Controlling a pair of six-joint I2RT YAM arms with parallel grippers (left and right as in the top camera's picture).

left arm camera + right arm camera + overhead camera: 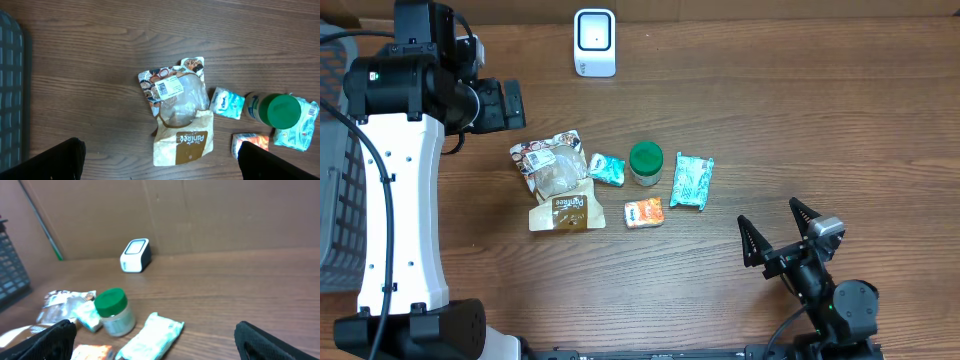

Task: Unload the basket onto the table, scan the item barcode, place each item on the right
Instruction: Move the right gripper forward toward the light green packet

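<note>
The left end effector (160,162) hangs spread wide, empty, over the snack pouch (560,182), left of the green-lidded jar (646,160). Nothing sits at the scanner (594,42) behind the jar, so scanning looks undone. Right of the jar, the right end effector (772,222) gapes empty. The left wrist view shows the pouch's barcode label (169,88).

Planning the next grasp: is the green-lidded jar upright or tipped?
Upright: the jar stands on its base with the lid on top.

I read only "Panitee", roughly, on the brown pouch (182,145) near the middle of the table (770,100); the print on its white sticker (169,88) is too small.
</note>
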